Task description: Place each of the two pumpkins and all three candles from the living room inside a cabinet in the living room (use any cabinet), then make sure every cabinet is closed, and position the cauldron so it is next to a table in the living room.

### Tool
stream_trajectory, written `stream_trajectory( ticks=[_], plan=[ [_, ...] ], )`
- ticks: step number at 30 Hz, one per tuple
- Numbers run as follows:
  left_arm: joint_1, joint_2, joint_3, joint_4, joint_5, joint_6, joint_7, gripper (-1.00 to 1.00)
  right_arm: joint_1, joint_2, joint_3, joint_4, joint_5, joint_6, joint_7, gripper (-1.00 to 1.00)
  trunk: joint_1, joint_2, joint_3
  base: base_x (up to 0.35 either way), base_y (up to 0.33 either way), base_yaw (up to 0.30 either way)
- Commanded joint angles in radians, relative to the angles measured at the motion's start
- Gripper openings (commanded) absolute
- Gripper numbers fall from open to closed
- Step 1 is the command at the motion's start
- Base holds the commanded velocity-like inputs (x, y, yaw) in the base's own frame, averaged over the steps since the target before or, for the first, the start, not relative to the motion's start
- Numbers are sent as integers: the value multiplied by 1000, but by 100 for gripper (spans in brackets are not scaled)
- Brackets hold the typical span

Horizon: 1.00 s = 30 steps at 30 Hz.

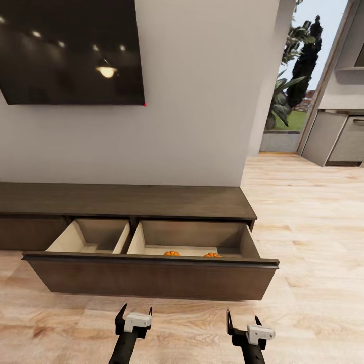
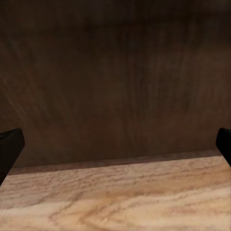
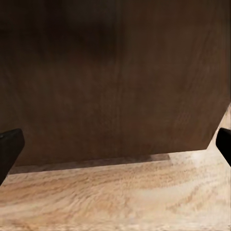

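two pumpkins (image 1: 172, 253) (image 1: 213, 255) – one cabinet (image 1: 151, 277) drawer out | left gripper (image 1: 134, 312), right gripper (image 1: 243, 320) – both spread

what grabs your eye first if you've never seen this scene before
The pulled-out drawer of the long dark cabinet dominates the middle, its pale interior showing two orange pumpkins peeking over the front in the right compartment. Above hangs a big black screen on the wall. Low down, the left claw and right claw hover open before the drawer front.

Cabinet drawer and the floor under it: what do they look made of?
Cabinet: dark brown wood, matte, grain showing; its open drawer has a pale, unfinished-looking wood lining. Floor: light wood planks with visible grain and a slight sheen, possibly laminate.
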Motion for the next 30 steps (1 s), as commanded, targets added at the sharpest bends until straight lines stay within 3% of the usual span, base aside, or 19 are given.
stream_trajectory(
  ticks=[1, 10, 16, 30],
  plan=[
    [-1, 0, -9, 0, 7, -3, 5, 100, -1, 0, 8, 9, -3, -2, -8, 100, 0, 0, -1, 0, 0, 0],
    [-1, 0, -9, 1, 7, -3, 5, 100, -1, 3, 5, 40, -12, -2, -7, 100, 0, 0, -1, 0, 0, 0],
    [-1, 0, -9, 0, 7, -4, 5, 100, -1, 4, 5, 41, -11, -3, -7, 100, 2, -2, -24, 0, 0, 0],
    [-1, 0, -9, 1, 7, -3, 5, 100, -1, 4, 5, 40, -5, -3, -7, 100, 2, -2, -24, 0, 0, 0]
  ],
)
